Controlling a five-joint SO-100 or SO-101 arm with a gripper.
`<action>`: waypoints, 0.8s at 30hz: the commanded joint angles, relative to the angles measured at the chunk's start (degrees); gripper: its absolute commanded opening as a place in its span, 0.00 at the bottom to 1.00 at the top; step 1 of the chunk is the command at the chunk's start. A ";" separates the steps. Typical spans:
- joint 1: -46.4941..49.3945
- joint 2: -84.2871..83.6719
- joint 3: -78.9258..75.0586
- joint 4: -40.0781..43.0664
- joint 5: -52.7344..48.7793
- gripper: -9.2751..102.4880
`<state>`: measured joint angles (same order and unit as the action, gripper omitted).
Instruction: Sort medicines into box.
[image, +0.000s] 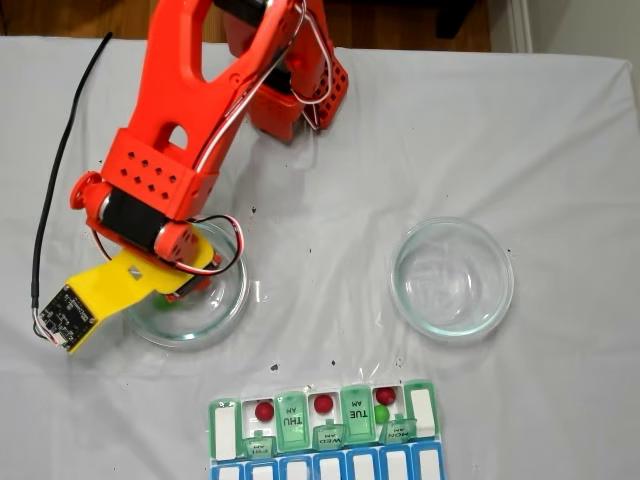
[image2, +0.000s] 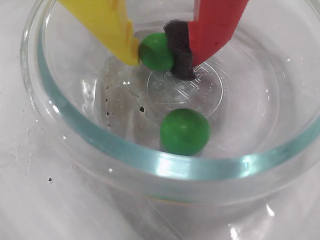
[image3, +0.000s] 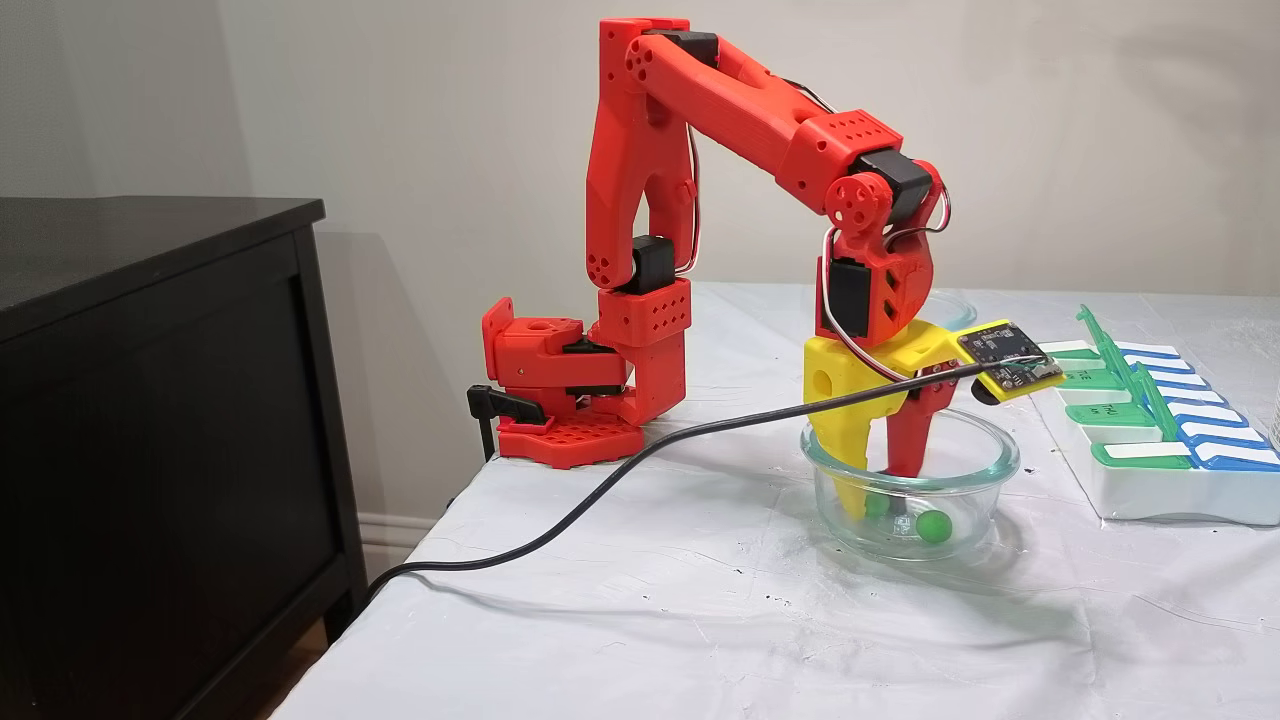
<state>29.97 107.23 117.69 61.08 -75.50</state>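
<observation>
Claw (image2: 157, 52) clamped on a green ball (image2: 156, 51) inside glass dish (image2: 100, 142), second green ball (image2: 184, 131) loose beside it, pill box (image: 325, 432) nearby on desk (image: 330, 250), lids reading THU, WED, TUE, MON, AM.

Two clear glass dishes sit on the white tablecloth (image: 560, 150). In the fixed view from above, the empty dish (image: 452, 278) lies well to the right of the other dish (image: 218, 312). A black cable (image3: 600, 480) trails across the cloth from that dish toward the dark cabinet (image3: 160, 420) beside the table.
</observation>
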 joint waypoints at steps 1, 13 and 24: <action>0.26 4.92 0.26 0.00 -0.79 0.12; -0.79 11.60 2.11 -0.53 1.85 0.08; -7.12 32.52 0.53 -4.13 18.37 0.08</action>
<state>26.37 129.02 120.67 59.15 -63.02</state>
